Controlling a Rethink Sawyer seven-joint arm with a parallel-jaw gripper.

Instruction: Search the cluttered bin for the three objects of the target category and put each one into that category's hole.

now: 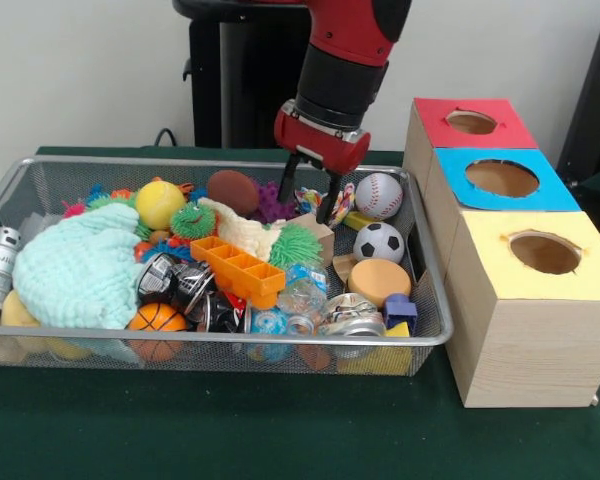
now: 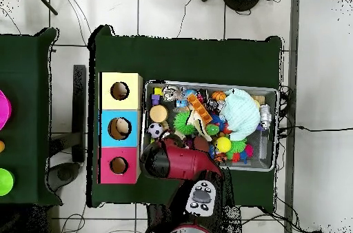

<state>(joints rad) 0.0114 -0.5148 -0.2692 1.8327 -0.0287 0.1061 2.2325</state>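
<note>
Pincer, prongs spread and empty, dips into the bin's far edge; crowding balls could spoil a grab at the dotted cloth.

Front camera sits low and near, facing the robot; overhead looks straight down; both share the bin

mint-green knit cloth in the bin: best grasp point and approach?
Pinch the raised middle of the mint-green knit cloth, coming straight down. It lies heaped at one end of the bin, its top clear; balls and cans crowd its sides.
</note>
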